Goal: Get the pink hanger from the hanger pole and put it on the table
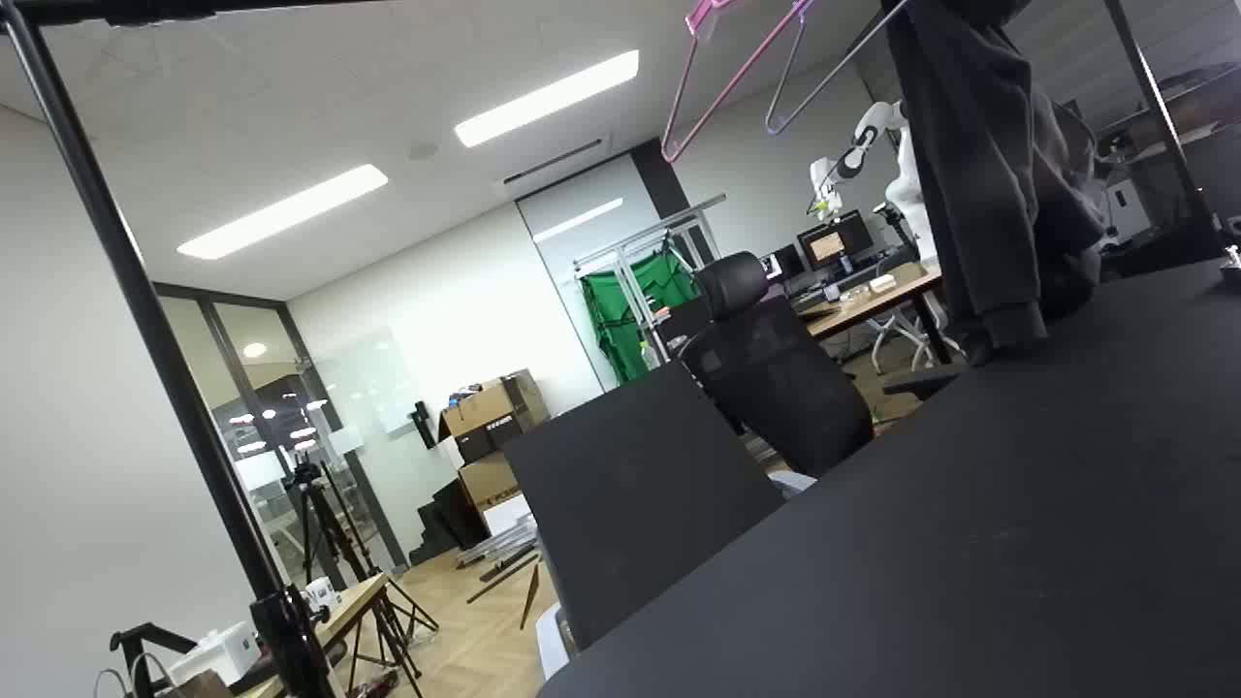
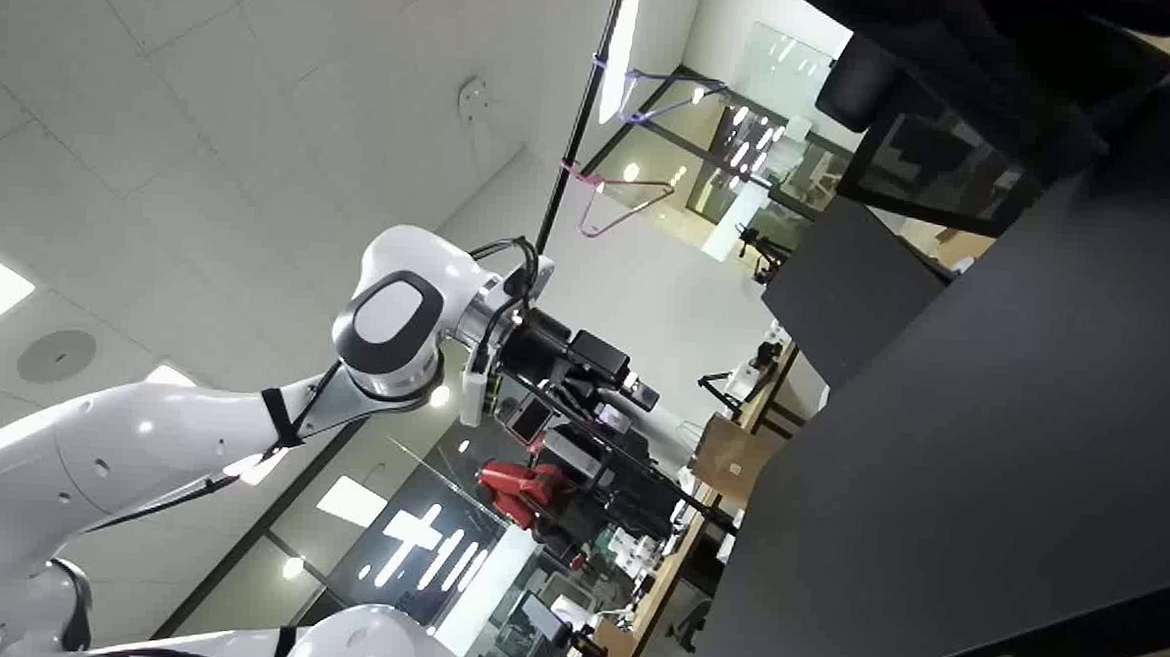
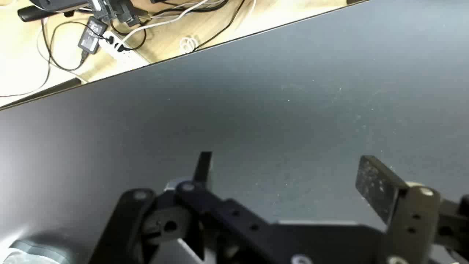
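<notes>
The pink hanger (image 2: 634, 212) hangs from the black hanger pole (image 2: 583, 118). It also shows at the top edge of an exterior view (image 1: 737, 83), where its hook is cut off. My gripper (image 2: 627, 396) is held high over the black table (image 2: 940, 437), apart from the hanger, which appears further along the pole. In the wrist view the gripper (image 3: 285, 161) is open, with nothing between its fingers and the tabletop (image 3: 256, 110) beneath. The table also shows in an exterior view (image 1: 970, 543), where the gripper is out of view.
A lilac hanger (image 2: 658, 112) hangs further along the pole, beyond the pink one. A black stand post (image 1: 145, 301) rises at the side. A dark coat hangs at the table's edge. An upright black panel (image 1: 640, 494) and a chair (image 1: 776, 378) stand beyond it.
</notes>
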{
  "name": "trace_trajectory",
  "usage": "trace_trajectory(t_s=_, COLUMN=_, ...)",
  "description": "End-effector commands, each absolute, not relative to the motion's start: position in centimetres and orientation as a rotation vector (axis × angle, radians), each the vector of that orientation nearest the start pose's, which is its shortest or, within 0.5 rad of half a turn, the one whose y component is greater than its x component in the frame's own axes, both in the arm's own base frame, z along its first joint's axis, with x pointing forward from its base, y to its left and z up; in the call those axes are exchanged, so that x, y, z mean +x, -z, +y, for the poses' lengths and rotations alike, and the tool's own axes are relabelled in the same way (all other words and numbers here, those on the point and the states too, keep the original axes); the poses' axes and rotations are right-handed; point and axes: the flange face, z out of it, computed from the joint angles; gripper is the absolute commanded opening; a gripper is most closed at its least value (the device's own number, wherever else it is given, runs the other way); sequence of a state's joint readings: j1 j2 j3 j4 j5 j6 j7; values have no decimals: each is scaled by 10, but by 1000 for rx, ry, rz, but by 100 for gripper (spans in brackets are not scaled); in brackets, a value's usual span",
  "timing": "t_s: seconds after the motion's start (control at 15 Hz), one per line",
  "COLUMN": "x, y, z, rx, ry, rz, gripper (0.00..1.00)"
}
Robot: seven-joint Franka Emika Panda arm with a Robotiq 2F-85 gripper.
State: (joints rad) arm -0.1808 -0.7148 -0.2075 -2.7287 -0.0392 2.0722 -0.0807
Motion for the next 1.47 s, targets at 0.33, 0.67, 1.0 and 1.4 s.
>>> trace_trajectory(t_s=0.33, x=309, y=-430, z=-125, rx=-3029, ry=104, rz=369, gripper=100)
trace_trajectory(t_s=0.67, x=309, y=-430, z=-125, rx=-3029, ry=104, rz=369, gripper=100)
trace_trajectory(t_s=1.0, x=309, y=-430, z=-125, rx=-3029, ry=104, rz=369, gripper=100)
trace_trajectory(t_s=1.4, x=315, y=-503, z=-122, rx=-3004, ry=610, rz=295, gripper=100)
